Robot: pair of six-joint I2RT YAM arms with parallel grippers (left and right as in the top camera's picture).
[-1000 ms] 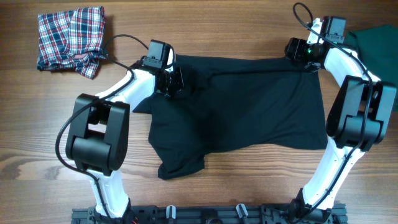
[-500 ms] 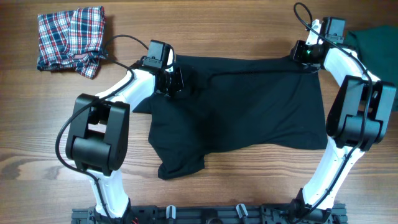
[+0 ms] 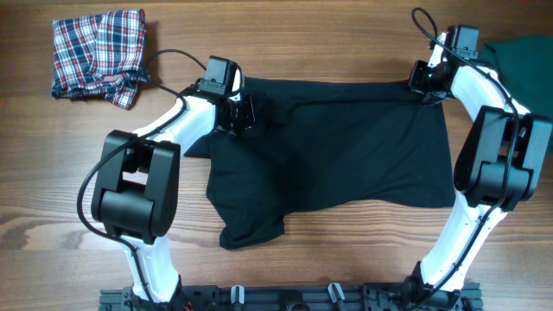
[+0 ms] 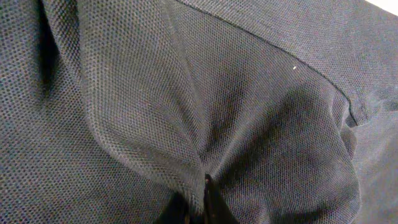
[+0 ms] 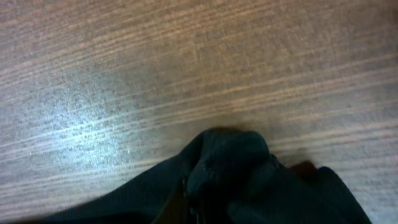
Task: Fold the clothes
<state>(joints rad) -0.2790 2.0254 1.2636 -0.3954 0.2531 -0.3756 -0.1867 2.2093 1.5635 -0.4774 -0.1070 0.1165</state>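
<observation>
A large black shirt [image 3: 337, 155] lies spread across the middle of the table. My left gripper [image 3: 242, 112] is shut on a pinch of its cloth near the upper left corner; in the left wrist view the black shirt [image 4: 186, 93] gathers into folds at my left gripper [image 4: 198, 208]. At the shirt's upper right corner my right gripper [image 3: 425, 85] is shut on the edge. The right wrist view has a bunched fold of the black shirt [image 5: 230, 162] between the jaws of my right gripper [image 5: 189, 208], over bare wood.
A crumpled red-blue-white plaid garment [image 3: 97, 53] lies at the far left corner of the wooden table [image 3: 52, 173]. A dark green garment [image 3: 523, 56] lies at the right edge, just beyond my right arm. A black cable [image 3: 177, 53] runs by the left wrist.
My right gripper has moved a little toward me and closed on the shirt's corner. The left gripper has kept its hold and has not moved.
</observation>
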